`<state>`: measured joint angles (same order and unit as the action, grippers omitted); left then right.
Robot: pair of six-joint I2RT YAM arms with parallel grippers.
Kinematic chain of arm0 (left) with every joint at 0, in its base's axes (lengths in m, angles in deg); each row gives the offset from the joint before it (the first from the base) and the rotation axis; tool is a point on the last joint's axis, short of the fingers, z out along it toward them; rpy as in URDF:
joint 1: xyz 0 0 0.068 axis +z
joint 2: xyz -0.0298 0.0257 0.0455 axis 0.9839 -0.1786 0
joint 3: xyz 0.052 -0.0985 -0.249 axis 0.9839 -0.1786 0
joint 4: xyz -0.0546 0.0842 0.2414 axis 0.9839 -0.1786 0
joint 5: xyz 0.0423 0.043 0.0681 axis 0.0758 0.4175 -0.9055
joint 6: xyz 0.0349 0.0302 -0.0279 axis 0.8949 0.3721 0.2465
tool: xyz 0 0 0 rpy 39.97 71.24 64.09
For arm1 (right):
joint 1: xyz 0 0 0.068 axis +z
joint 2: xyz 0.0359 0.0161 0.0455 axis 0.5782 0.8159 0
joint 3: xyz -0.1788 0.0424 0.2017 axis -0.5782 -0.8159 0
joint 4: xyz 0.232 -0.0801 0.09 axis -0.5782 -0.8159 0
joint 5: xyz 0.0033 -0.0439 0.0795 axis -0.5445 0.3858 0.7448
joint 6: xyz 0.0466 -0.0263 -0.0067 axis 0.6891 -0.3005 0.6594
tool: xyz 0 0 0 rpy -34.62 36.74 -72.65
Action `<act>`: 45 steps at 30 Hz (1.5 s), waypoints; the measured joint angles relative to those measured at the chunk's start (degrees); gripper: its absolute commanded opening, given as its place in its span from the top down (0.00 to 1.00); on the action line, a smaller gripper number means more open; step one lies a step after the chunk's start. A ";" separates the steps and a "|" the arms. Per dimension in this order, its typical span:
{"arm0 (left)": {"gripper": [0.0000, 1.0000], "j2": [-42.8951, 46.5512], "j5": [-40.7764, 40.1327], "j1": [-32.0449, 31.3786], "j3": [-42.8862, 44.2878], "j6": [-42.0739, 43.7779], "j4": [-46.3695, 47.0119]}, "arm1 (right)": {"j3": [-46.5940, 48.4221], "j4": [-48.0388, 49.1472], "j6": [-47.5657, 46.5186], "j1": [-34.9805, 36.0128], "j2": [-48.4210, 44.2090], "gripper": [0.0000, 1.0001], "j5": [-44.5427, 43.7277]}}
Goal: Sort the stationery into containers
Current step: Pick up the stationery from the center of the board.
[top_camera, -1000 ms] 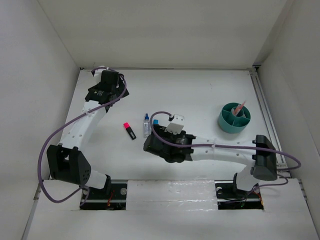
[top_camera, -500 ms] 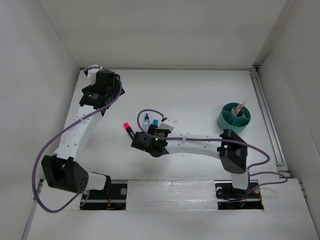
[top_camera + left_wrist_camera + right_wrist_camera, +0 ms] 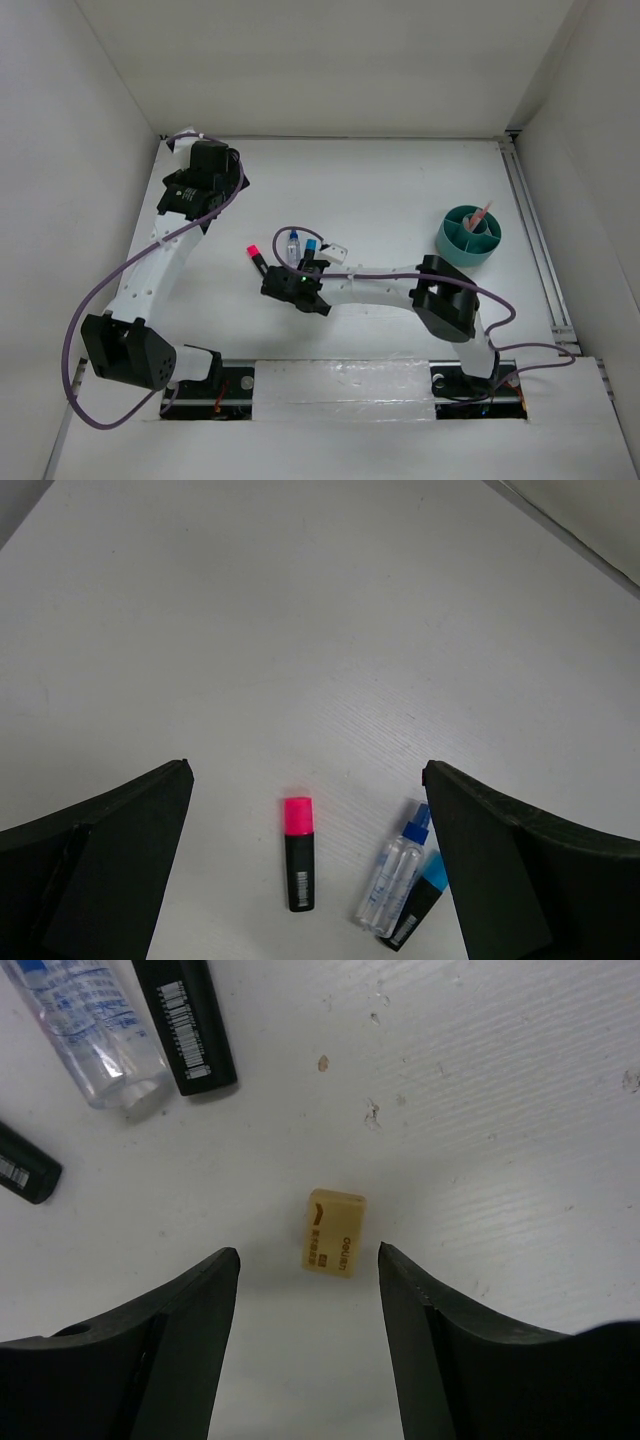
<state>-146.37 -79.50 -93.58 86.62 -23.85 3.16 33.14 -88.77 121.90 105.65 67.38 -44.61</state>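
A small tan eraser (image 3: 333,1233) lies on the table just ahead of my right gripper (image 3: 308,1255), whose jaws stand open on either side of it without touching. Beside it lie a clear blue-capped bottle (image 3: 95,1025) and a black marker (image 3: 185,1020). From above, my right gripper (image 3: 283,287) hovers by the pink-capped marker (image 3: 257,258), the bottle (image 3: 293,245) and the blue-capped marker (image 3: 311,248), and the eraser is hidden under it. My left gripper (image 3: 215,188) hangs open at the far left, looking down on the pink-capped marker (image 3: 298,852). The teal cup (image 3: 447,245) holds salmon pencils (image 3: 484,213).
White walls close in the table on three sides. A rail (image 3: 530,225) runs along the right edge past the cup. Purple cables loop from both arms, and the right arm's elbow (image 3: 448,300) sits between the cup and the markers.
My right arm has swung left toward the markers and lowered over the eraser, and its jaws have narrowed. The left arm shifted slightly toward the far left corner.
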 measured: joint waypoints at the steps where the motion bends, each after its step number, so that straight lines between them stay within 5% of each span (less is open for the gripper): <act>1: 0.00 0.00 0.02 0.00 0.00 0.00 0.00 | -0.35 0.63 0.04 -0.13 0.22 0.36 0.55; 11: 0.00 0.00 0.94 0.00 0.00 0.04 0.04 | -5.25 5.25 -0.44 -1.99 -0.04 0.39 2.78; 22: 0.00 0.00 1.05 0.00 0.00 0.02 0.04 | -5.22 5.33 -2.10 -2.34 0.20 0.56 3.32; 27: 0.00 0.00 1.05 0.00 0.00 0.02 0.04 | -5.18 5.22 -2.69 -2.40 0.39 0.82 3.34; 28: 0.00 0.00 1.05 0.00 0.00 0.02 0.04 | -5.11 5.20 -2.86 -2.40 0.42 1.00 3.34; 38: 0.00 0.00 1.14 0.00 0.00 0.04 0.09 | -8.55 8.81 -9.88 -5.01 -2.23 1.00 1.18; 45: 0.00 0.00 2.43 0.00 -0.02 0.63 0.48 | -8.24 14.10 -36.17 -20.46 -11.69 1.00 -5.95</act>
<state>-146.37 -77.08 -93.58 86.60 -23.22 3.64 24.90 -74.67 85.73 85.19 55.68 -50.55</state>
